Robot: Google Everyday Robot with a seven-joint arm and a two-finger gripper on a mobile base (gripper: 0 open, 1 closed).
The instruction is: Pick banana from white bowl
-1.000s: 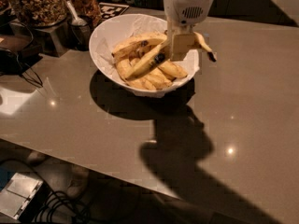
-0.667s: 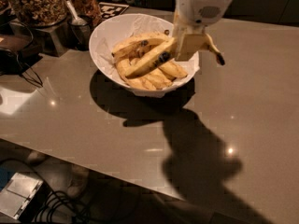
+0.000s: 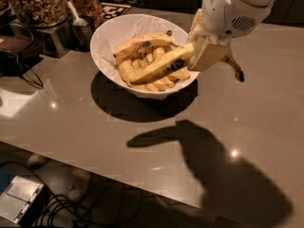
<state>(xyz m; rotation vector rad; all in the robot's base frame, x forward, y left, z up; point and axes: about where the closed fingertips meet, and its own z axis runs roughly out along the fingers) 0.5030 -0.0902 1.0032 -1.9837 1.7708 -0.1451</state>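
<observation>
At the right rim of the white bowl (image 3: 107,37), my gripper (image 3: 209,53) clamps the banana (image 3: 159,69); nut jars (image 3: 35,4) behind, its sticker (image 3: 178,63) unreadable.

The gripper (image 3: 208,61), near the bench's far edge toward its right corner, has pale tan fingers (image 3: 216,51) under a glossy white arm housing (image 3: 223,8) with a patch of dark vent slots. The fingers clasp the banana (image 3: 159,66), which is yellow with 1 dark oval sticker (image 3: 178,63) and a dark brown stem tip (image 3: 240,75). The white bowl (image 3: 102,42), by the far edge, is plain white. The other bananas (image 3: 142,44) in it are yellow, 1 with dark marks. The bench (image 3: 85,127) is glossy grey-beige and unpatterned, with small white glints and dark shadows. At the far left corner, jars (image 3: 38,4) show mottled brown nuts, and a tag (image 3: 114,8) has black-and-white squares.
</observation>
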